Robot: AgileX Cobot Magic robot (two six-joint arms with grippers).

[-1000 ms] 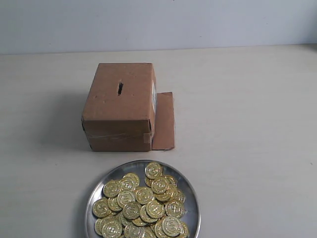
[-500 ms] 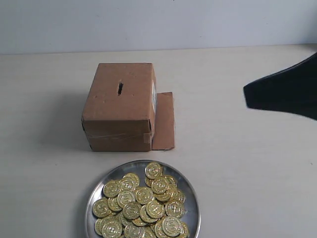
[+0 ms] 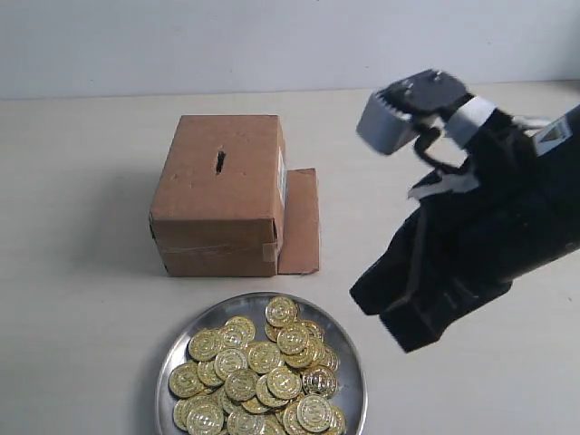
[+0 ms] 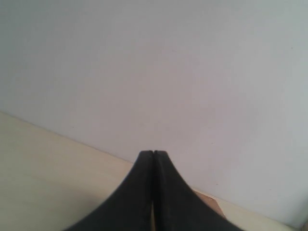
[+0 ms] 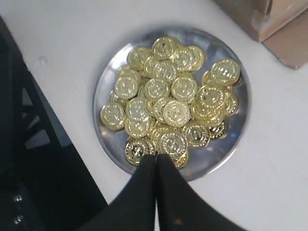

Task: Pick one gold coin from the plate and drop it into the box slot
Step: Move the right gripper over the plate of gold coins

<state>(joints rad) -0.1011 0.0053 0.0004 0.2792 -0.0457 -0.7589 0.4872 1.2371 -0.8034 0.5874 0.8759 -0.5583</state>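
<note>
Exterior view: right gripper (image 3: pixel 401 319), fingers pressed together and empty, hangs just right of the plate (image 3: pixel 350 348) of gold coins (image 3: pixel 263 372) near the desk's front edge. The box (image 3: pixel 217 204), its slot (image 3: pixel 220 162) on top, stands behind the plate. Left wrist view: left gripper (image 4: pixel 153 155) closed tight, empty. Right wrist view: closed tips over the plate's rim.

Left gripper (image 4: pixel 153 153) pressed shut, holding nothing; beige table (image 4: pixel 43 166) and pale wall (image 4: pixel 168 72) beyond

open table (image 3: pixel 82 362) left of plate (image 3: pixel 210 323), box (image 3: pixel 217 195) standing just behind it
</note>
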